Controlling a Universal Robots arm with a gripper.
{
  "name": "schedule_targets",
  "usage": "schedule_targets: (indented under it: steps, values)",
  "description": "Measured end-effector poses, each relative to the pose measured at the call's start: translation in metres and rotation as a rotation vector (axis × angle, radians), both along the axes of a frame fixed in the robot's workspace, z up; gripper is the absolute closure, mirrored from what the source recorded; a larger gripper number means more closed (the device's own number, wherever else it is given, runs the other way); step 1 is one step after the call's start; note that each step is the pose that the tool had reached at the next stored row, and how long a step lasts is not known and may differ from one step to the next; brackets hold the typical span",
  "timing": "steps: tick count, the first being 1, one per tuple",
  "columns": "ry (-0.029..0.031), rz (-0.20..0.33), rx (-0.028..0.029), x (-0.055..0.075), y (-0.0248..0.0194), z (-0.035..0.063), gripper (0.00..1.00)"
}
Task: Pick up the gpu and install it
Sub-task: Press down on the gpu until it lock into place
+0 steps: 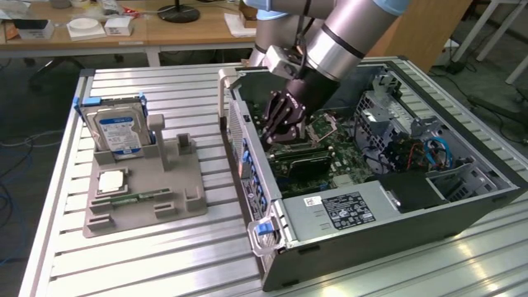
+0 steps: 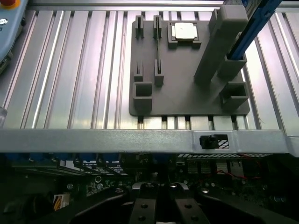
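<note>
1. Gpu point(image 1: 307, 162): a dark flat card lying low inside the open computer case point(image 1: 462, 207), over the green motherboard point(image 1: 342, 158), right under my gripper point(image 1: 281, 137).
2. Writing: the black label point(image 1: 348, 210) on the silver-grey power supply carries print too small for me to read; the hard drive point(image 1: 115, 130) has a blue-and-white label, also unreadable.
3. My gripper is clenched tight, reaching down into the case just above the card; whether it touches the card I cannot tell.
4. On the slatted table, the grey holder tray point(image 2: 182, 88) stands beside the case. It carries the hard drive upright in its tall slot, a square processor chip point(image 2: 184, 31) in a recess, and a thin green memory stick point(image 1: 136, 198) on edge.
</note>
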State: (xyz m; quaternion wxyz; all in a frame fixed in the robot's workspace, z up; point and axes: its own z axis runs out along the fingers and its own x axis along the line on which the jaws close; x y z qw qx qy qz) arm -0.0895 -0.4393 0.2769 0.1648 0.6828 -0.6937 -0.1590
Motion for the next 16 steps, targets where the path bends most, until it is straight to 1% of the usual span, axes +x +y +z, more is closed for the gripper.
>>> schedule_targets:
  steps: [1,2,10,12,16]
  values:
    - [0.0045,0.000,-0.0001,0.0004,0.0000,0.0001,0.90]
    - [0.0065,0.000,-0.0003,0.0012,0.0000,0.0001,0.90]
    - [0.0072,0.000,0.0000,0.0034,-0.0007,-0.0009,0.90]
    - [0.0074,0.000,0.0000,0.0035,-0.0023,-0.0008,0.90]
    - [0.0077,0.000,-0.0001,0.0036,-0.0070,-0.0008,0.90]
